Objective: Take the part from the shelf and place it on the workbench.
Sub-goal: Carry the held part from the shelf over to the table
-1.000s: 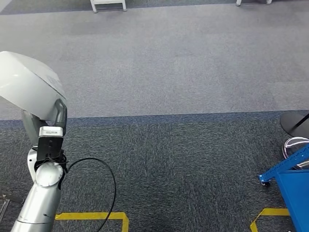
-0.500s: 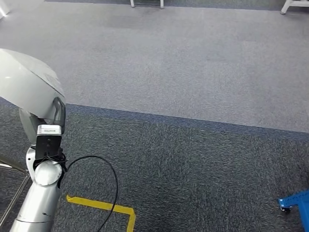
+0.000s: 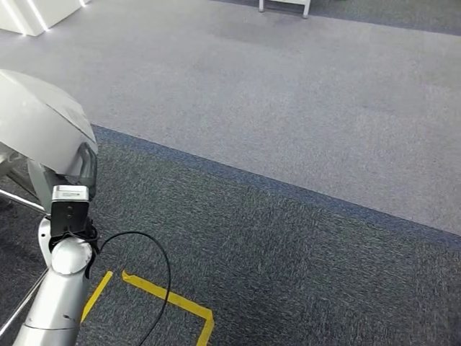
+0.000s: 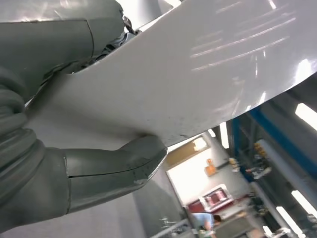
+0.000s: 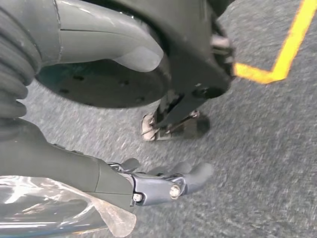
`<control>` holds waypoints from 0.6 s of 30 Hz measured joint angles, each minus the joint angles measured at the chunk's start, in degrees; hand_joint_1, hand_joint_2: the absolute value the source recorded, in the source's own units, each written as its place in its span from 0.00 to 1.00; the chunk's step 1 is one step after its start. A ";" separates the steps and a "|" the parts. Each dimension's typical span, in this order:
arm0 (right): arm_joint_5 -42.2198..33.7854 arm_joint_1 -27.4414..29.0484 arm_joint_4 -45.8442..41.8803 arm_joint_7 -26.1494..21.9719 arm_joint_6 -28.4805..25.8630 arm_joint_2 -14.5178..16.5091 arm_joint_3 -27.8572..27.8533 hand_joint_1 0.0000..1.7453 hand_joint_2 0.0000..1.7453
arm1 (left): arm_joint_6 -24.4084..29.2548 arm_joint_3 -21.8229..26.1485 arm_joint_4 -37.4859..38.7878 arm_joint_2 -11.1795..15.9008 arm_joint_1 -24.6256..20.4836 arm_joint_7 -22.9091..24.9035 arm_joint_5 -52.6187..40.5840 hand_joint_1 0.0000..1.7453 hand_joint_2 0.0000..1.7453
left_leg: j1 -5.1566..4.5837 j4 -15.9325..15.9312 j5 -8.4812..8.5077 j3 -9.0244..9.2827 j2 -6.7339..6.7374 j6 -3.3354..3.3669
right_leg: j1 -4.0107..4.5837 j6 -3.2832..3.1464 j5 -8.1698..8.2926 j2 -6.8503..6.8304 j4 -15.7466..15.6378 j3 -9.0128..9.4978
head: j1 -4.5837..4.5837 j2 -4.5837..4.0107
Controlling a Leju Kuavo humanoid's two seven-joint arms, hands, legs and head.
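Left hand (image 4: 75,148) is clamped on the part (image 4: 194,74), a wide pale curved panel, with the thumb pressed under its edge. From the head view, the part (image 3: 38,122) is carried at 9 o'clock above the silver arm (image 3: 57,303). Right hand (image 5: 112,168) hangs over grey carpet (image 5: 261,173), fingers loosely extended, nothing held. Yellow tape (image 3: 168,299) is seen at 6 o'clock.

Workshop — carpet (image 3: 305,130), yellow floor tape (image 3: 168,299).
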 joint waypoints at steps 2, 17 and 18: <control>0.11 -0.02 0.01 0.01 -0.05 0.03 0.08 0.00 1.00 | 0.09 0.10 -0.01 0.39 0.09 0.00 0.01 1.00 1.00 | 0.16 -0.01 0.15 -0.24 -0.77 -0.50 | 0.04 -0.74 -0.01 -1.25 -0.18 0.39 | 0.02 0.00; 1.03 -0.11 0.05 0.01 -0.07 0.07 0.97 0.00 1.00 | -0.31 3.97 -2.34 4.09 -0.39 -0.79 1.97 1.00 1.00 | -1.72 -0.27 0.16 0.04 10.37 0.71 | 1.10 -1.30 -1.84 -12.42 -1.09 3.02 | -0.94 0.00; 1.03 -0.23 0.06 0.01 -0.04 0.07 0.98 0.00 1.00 | -0.33 4.22 -2.51 4.27 -0.27 -0.80 2.02 1.00 1.00 | -1.52 -0.68 0.29 0.29 9.65 0.90 | 1.08 -1.00 -2.03 -12.36 -1.24 3.25 | -0.94 0.00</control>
